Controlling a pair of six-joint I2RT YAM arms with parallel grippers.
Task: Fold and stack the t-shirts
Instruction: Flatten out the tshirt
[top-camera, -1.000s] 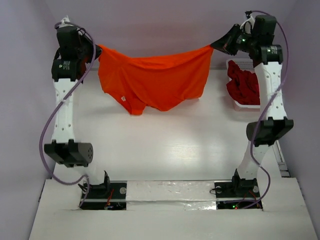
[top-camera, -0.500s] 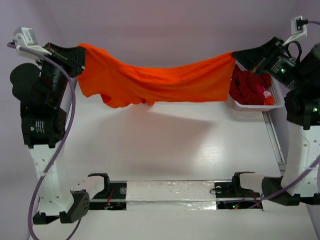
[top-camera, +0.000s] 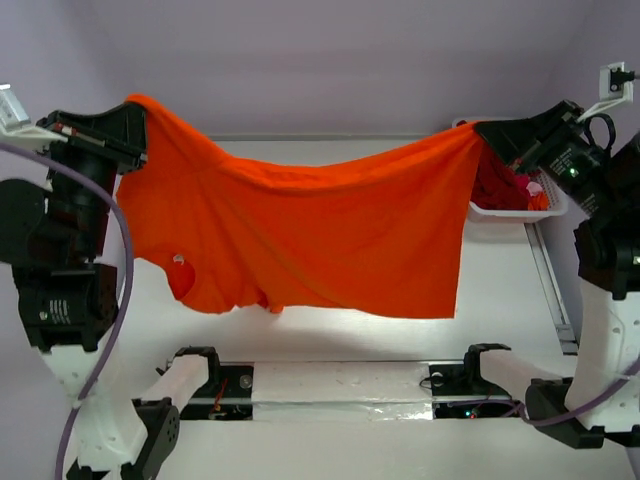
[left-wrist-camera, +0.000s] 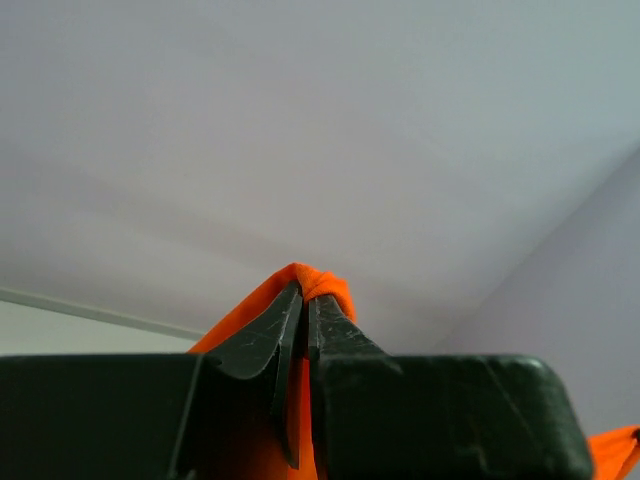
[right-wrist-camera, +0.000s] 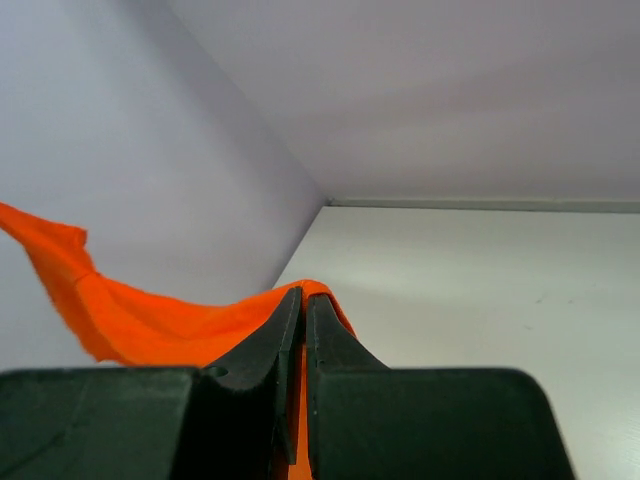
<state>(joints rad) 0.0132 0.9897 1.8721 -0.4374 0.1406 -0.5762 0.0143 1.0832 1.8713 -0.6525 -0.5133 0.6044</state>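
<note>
Shift: both arms swung outward; plain bright orange cloth t-shirt (top-camera: 320, 240) now spreads wider.
Jaws: left jaws and right jaws each clamped on a top corner.
Shirt: hangs mid-frame over white counter (top-camera: 500, 325), long axis left-right between them.

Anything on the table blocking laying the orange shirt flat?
Nothing visible. The orange t-shirt hangs between left gripper and right gripper, both shut on it. The table in front of it is bare; the basket with dark red shirts sits at the far right. The cloth hides the table behind it.
</note>
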